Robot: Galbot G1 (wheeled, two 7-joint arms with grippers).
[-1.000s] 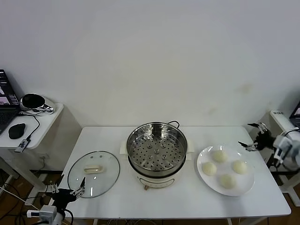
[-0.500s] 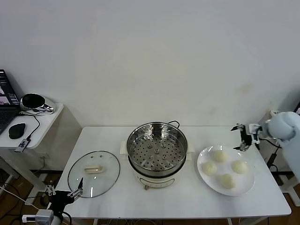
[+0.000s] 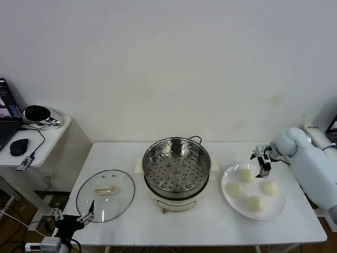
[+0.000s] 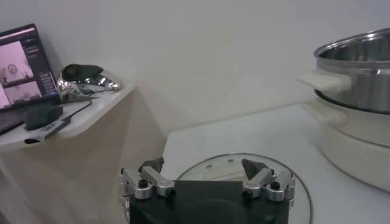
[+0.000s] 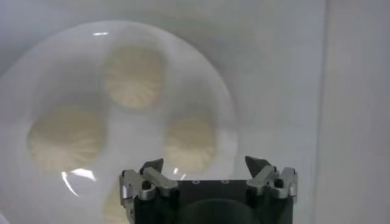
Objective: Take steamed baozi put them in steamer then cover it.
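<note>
- The steamer (image 3: 176, 171) is a round pot of shiny steel standing on a white base in the middle of the white table (image 3: 210, 226). Inside it lies a flat tray with many small holes, and no food is on this tray.
- The four steamed baozi (image 3: 256, 203) are smooth, cream-white and round. In the right wrist view fine pleats show on their tops. They all lie on a flat white plate (image 3: 227, 180), on the right side of the steamer.
- The cover (image 3: 105, 195) is a round lid of clear glass with a metal rim. It lies flat on the table, on the left side of the steamer and apart from it. Its cream oblong handle (image 3: 104, 190) has its long axis across the table, left to right.
- The right gripper (image 3: 261, 160) hangs above the far edge of the plate, with jaws wide and nothing between them.
- The left gripper (image 3: 72, 215) stays raised at the near left edge of the table, just beside the cover, jaws also wide and empty.
</note>
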